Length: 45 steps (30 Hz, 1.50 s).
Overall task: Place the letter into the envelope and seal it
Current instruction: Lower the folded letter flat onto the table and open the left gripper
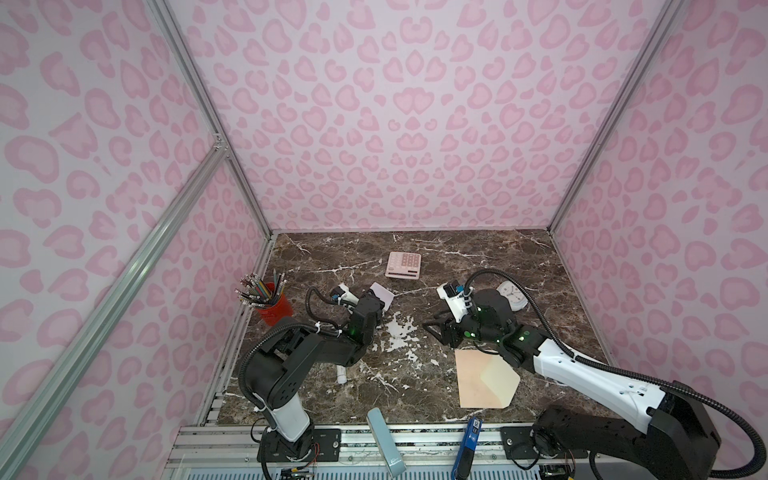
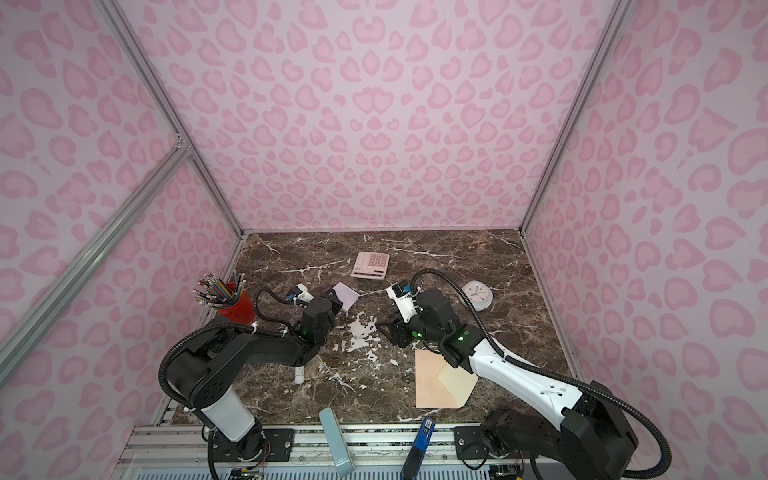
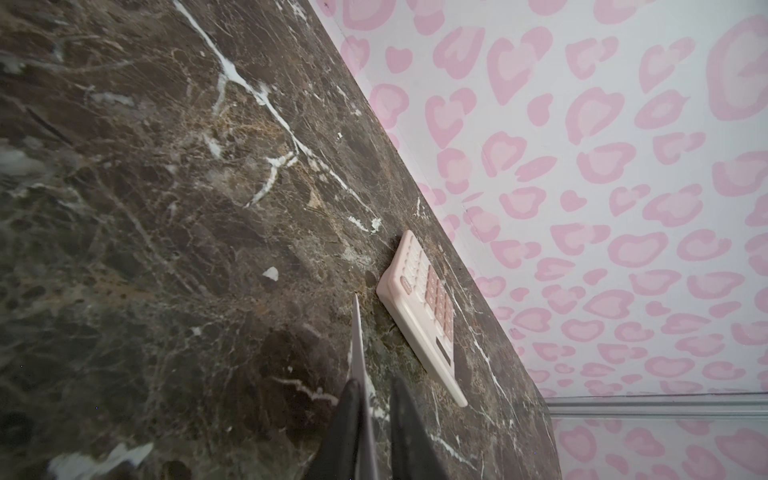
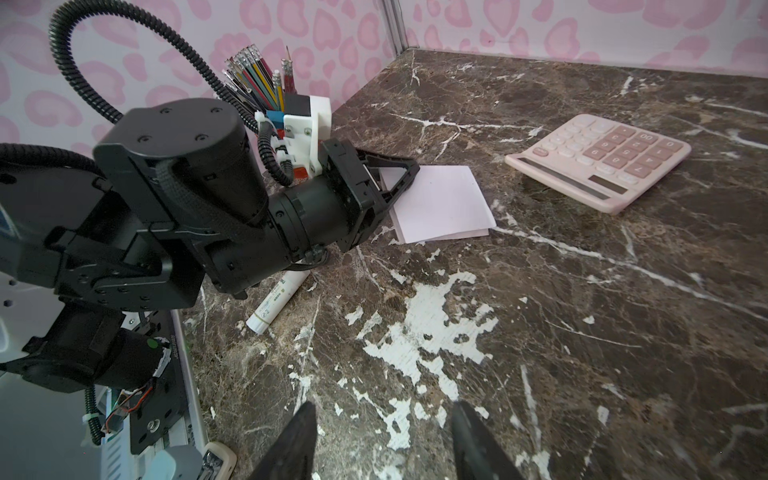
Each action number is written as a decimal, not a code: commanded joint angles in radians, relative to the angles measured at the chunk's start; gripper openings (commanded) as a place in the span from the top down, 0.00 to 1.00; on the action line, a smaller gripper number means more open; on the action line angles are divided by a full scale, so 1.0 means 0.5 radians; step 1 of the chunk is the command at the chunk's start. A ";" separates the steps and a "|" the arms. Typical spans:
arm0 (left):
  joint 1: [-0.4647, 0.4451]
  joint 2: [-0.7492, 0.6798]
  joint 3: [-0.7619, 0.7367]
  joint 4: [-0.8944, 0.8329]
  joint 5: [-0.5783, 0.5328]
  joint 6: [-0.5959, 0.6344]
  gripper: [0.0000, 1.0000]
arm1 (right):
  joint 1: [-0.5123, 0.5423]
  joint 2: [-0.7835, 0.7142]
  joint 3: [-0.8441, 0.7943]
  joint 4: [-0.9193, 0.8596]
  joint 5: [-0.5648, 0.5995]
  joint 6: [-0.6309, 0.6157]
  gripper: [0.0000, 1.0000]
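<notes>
Left gripper (image 3: 376,384): jaws slightly parted around the letter's (image 4: 440,203) edge, not clamping it | letter up off the table, left of tabletop (image 1: 457,266) middle, near calculator (image 1: 403,264) | right gripper (image 4: 382,411): parted, empty, over tabletop middle | envelope (image 1: 478,380): by front edge, flap open.

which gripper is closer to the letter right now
Left. The left gripper has the letter edge between its fingers; the right gripper hangs open over the bare table, well apart from it.
</notes>
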 commanded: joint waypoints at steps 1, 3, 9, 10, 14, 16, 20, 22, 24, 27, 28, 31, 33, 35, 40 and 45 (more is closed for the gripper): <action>0.001 0.015 -0.038 0.061 -0.058 -0.063 0.73 | -0.001 0.012 -0.008 0.046 -0.004 -0.026 0.45; -0.001 0.026 -0.049 0.061 -0.054 -0.068 0.69 | -0.001 0.012 -0.008 0.042 -0.006 -0.026 0.45; -0.021 0.025 -0.066 0.025 -0.072 -0.058 0.50 | -0.001 -0.008 -0.001 0.031 0.002 -0.026 0.45; -0.025 0.013 -0.078 0.021 -0.080 -0.055 0.43 | -0.002 -0.011 -0.001 0.030 0.007 -0.024 0.45; -0.025 -0.076 -0.166 0.045 -0.116 -0.034 0.27 | -0.001 -0.010 0.016 0.011 0.031 -0.020 0.46; -0.025 -0.124 -0.181 -0.002 -0.130 -0.019 0.24 | -0.002 -0.003 0.026 0.007 0.036 -0.020 0.46; -0.027 -0.187 -0.214 -0.056 -0.140 -0.012 0.19 | -0.002 0.011 0.048 0.001 0.037 -0.014 0.46; -0.028 -0.200 -0.230 -0.064 -0.136 -0.022 0.18 | -0.001 0.019 0.060 -0.002 0.032 -0.014 0.46; -0.030 -0.216 -0.240 -0.107 -0.126 -0.036 0.15 | -0.002 0.027 0.071 -0.012 0.024 -0.016 0.46; -0.039 -0.265 -0.240 -0.216 -0.130 -0.048 0.13 | -0.002 0.030 0.095 -0.038 0.022 -0.022 0.46; -0.045 -0.282 -0.241 -0.247 -0.133 -0.048 0.12 | -0.001 0.027 0.102 -0.044 0.021 -0.020 0.46; -0.049 -0.348 -0.247 -0.348 -0.134 -0.047 0.11 | -0.002 0.012 0.106 -0.062 0.030 -0.017 0.47; -0.051 -0.399 -0.219 -0.476 -0.117 -0.027 0.10 | -0.001 0.000 0.106 -0.071 0.035 -0.016 0.47; -0.053 -0.450 -0.154 -0.686 -0.106 -0.012 0.09 | 0.000 -0.009 0.105 -0.080 0.043 -0.017 0.47; -0.061 -0.559 -0.033 -1.141 -0.139 0.000 0.06 | -0.002 -0.030 0.111 -0.115 0.056 -0.017 0.47; -0.065 -0.654 -0.019 -1.272 -0.162 0.037 0.05 | -0.001 -0.057 0.111 -0.130 0.068 -0.017 0.47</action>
